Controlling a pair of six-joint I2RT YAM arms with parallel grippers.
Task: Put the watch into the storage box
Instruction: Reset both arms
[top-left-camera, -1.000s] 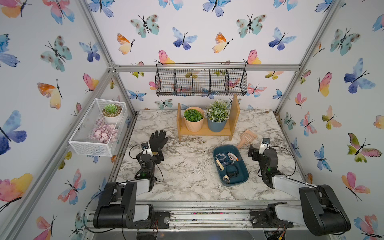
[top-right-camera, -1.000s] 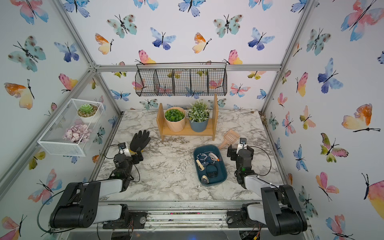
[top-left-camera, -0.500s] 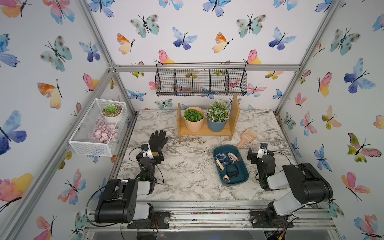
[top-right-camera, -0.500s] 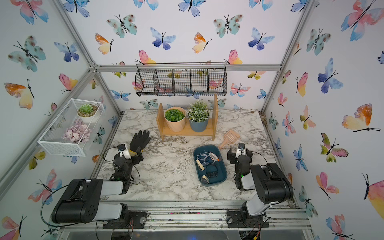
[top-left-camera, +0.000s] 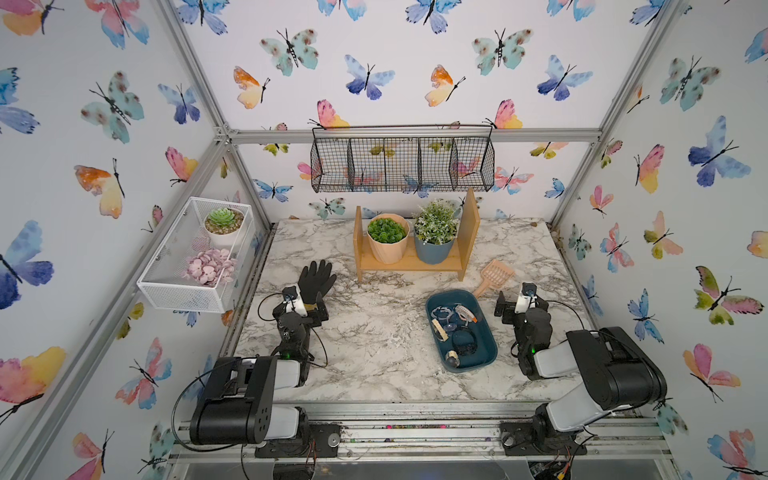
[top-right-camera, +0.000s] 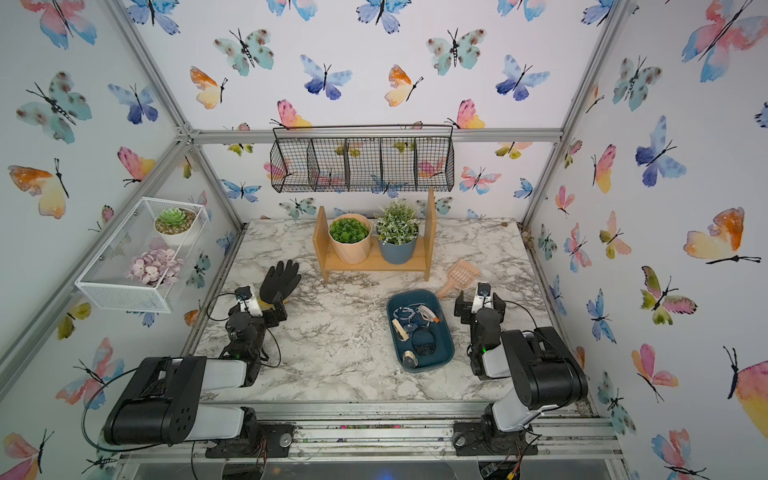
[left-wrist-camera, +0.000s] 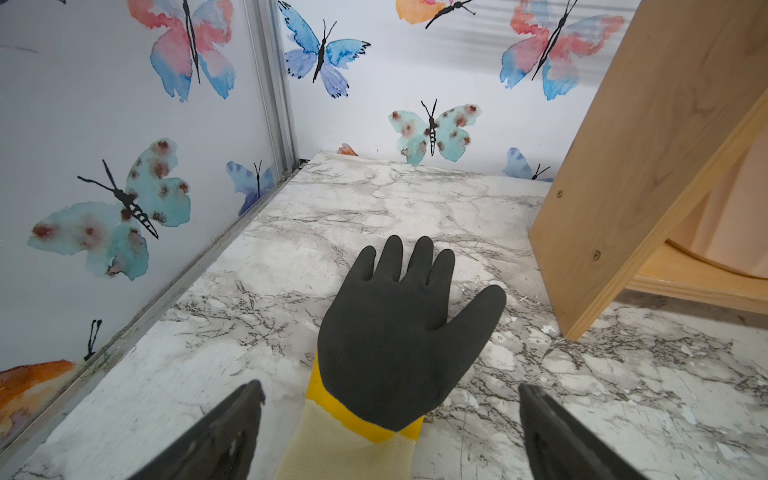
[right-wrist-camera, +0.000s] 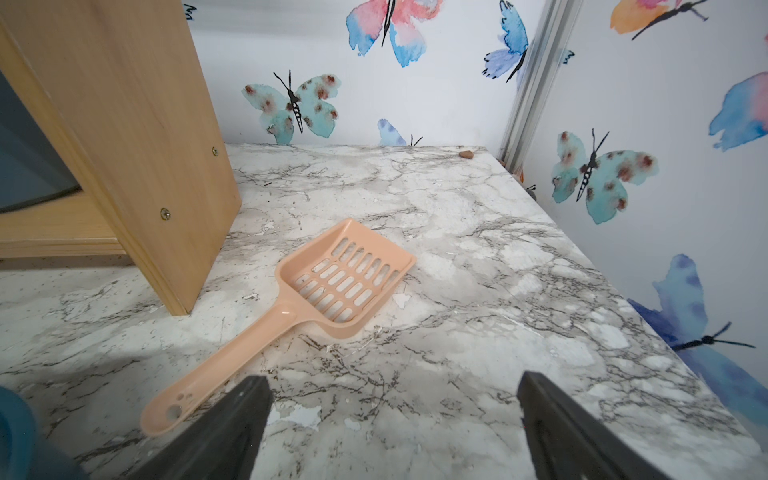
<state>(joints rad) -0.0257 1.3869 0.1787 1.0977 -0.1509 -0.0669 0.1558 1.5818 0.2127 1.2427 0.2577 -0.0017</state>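
Glove (left-wrist-camera: 399, 332), scoop (right-wrist-camera: 332, 286), potted plants (top-left-camera: 386, 232).

Bright, even light is filling the scene, laying soft shadows on the white grey-veined marble desk (top-left-camera: 374, 340); wrist views are blurring at their edges.

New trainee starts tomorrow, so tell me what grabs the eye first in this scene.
The butterfly wallpaper on every wall hits first. On the marble table, a teal storage box holding several small things sits near the open right gripper, with a peach scoop behind it. A black glove lies flat right before the open left gripper, near a wooden shelf with two potted plants.
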